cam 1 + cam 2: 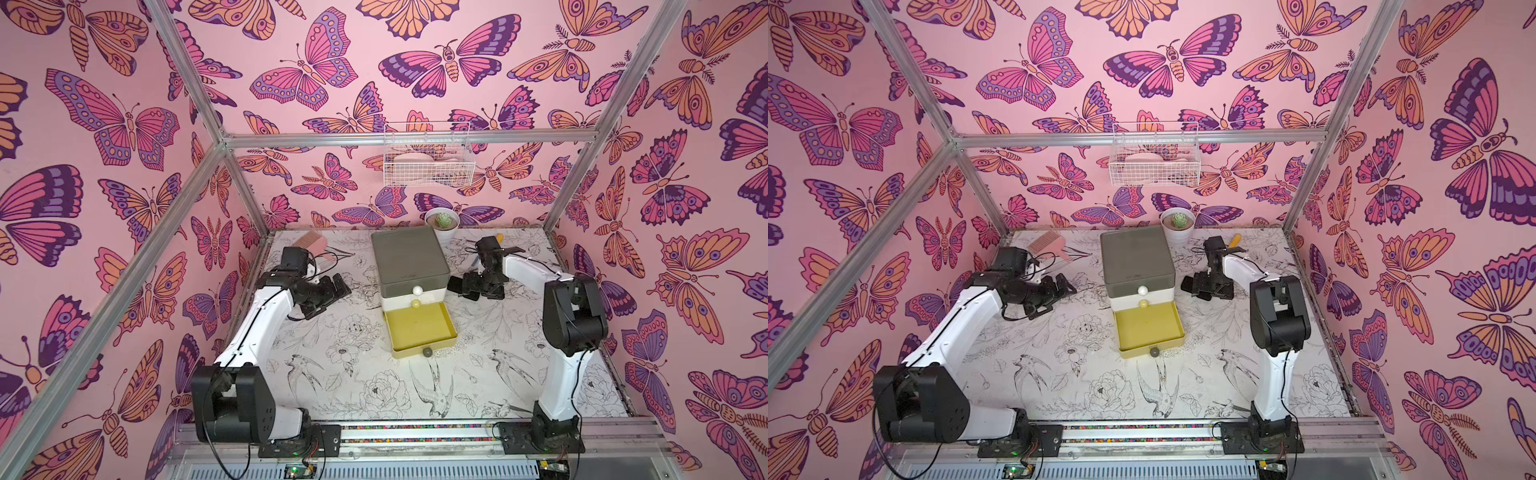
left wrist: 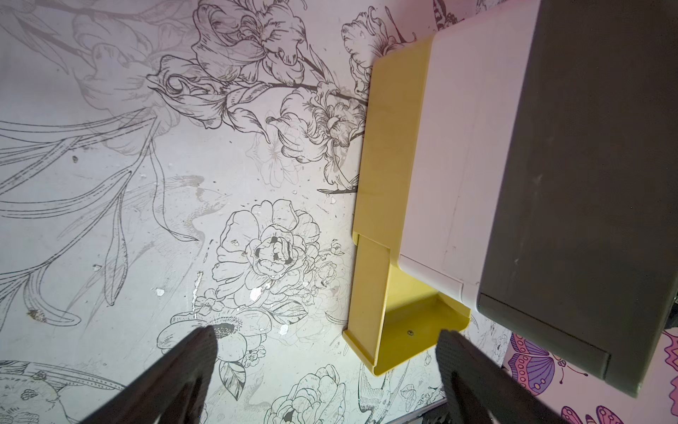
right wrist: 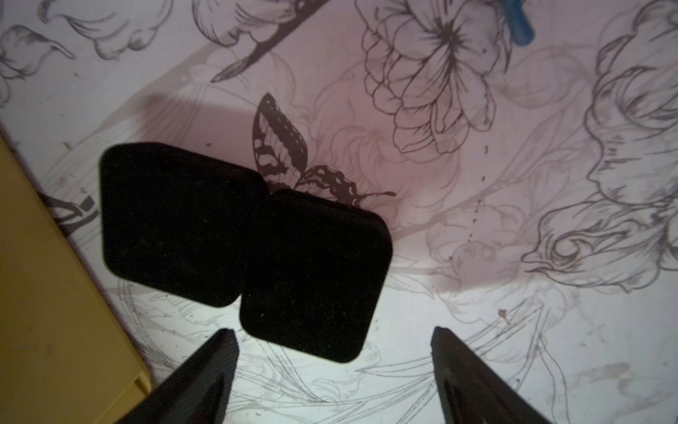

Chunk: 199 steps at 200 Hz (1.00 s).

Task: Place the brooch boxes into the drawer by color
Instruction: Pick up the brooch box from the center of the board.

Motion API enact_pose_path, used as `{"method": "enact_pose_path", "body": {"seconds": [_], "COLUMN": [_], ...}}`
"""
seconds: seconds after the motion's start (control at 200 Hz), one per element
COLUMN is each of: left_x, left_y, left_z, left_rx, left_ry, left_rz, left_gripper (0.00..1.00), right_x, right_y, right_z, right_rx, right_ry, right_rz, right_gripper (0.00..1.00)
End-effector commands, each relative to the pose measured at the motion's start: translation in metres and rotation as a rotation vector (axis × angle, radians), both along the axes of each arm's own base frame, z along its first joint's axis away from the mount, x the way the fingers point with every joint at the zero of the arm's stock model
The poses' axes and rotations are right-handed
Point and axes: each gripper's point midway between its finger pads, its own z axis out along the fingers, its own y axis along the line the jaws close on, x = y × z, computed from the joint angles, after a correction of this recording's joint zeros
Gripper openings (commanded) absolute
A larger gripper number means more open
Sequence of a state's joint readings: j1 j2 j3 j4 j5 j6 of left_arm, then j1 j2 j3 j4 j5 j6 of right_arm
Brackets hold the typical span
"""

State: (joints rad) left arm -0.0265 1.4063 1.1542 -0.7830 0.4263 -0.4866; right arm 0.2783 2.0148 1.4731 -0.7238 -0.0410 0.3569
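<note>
The drawer is a three-tier chest at mid-table with a grey-green top, a white middle and a yellow bottom. Its yellow bottom tray is pulled out and holds nothing. Two black brooch boxes lie flat and touching on the table just right of the chest. My right gripper hovers open over them, with the nearer box's corner between its fingertips but untouched. My left gripper is open and empty, left of the chest.
A white pot with a succulent stands behind the chest. A pink comb lies at the back left. A white wire basket hangs on the back wall. A blue-and-yellow toy fork lies behind the right arm.
</note>
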Motion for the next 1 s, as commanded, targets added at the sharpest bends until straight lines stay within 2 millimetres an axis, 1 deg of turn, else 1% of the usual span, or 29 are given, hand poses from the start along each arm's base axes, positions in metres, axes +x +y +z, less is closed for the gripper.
{"method": "enact_pose_path", "body": {"seconds": [0.0, 0.1, 0.245, 0.326, 0.521, 0.601, 0.686, 0.856, 0.992], "left_x": [-0.004, -0.003, -0.003, -0.003, -0.003, -0.004, -0.004, -0.003, -0.003], "left_y": [0.002, 0.003, 0.003, 0.003, 0.003, 0.003, 0.003, 0.004, 0.003], "left_z": [0.000, 0.000, -0.001, -0.001, -0.002, -0.002, -0.001, -0.002, -0.001], "left_rx": [0.008, 0.012, 0.012, 0.013, 0.010, 0.011, 0.011, 0.011, 0.009], "left_ry": [0.005, 0.005, 0.006, 0.007, 0.009, 0.010, 0.007, 0.010, 0.009], "left_rz": [-0.004, -0.002, -0.003, -0.003, -0.005, -0.004, -0.005, -0.006, -0.006], "left_gripper": [1.00, 1.00, 1.00, 1.00, 1.00, 1.00, 1.00, 1.00, 1.00], "right_x": [0.008, 0.010, 0.012, 0.010, 0.006, 0.004, 0.001, -0.003, -0.010], "right_y": [0.005, 0.008, 0.007, 0.006, 0.003, 0.001, -0.002, -0.008, -0.017], "right_z": [0.002, 0.001, -0.006, -0.010, -0.012, -0.011, -0.011, -0.007, -0.011], "right_rx": [-0.021, -0.033, -0.041, -0.050, -0.061, -0.072, -0.088, -0.108, -0.127], "right_ry": [-0.011, -0.012, 0.003, 0.016, 0.024, 0.028, 0.031, 0.030, 0.047], "right_rz": [0.027, 0.039, 0.034, 0.031, 0.027, 0.033, 0.038, 0.049, 0.050], "right_gripper": [0.85, 0.83, 0.76, 0.71, 0.65, 0.65, 0.67, 0.70, 0.71]}}
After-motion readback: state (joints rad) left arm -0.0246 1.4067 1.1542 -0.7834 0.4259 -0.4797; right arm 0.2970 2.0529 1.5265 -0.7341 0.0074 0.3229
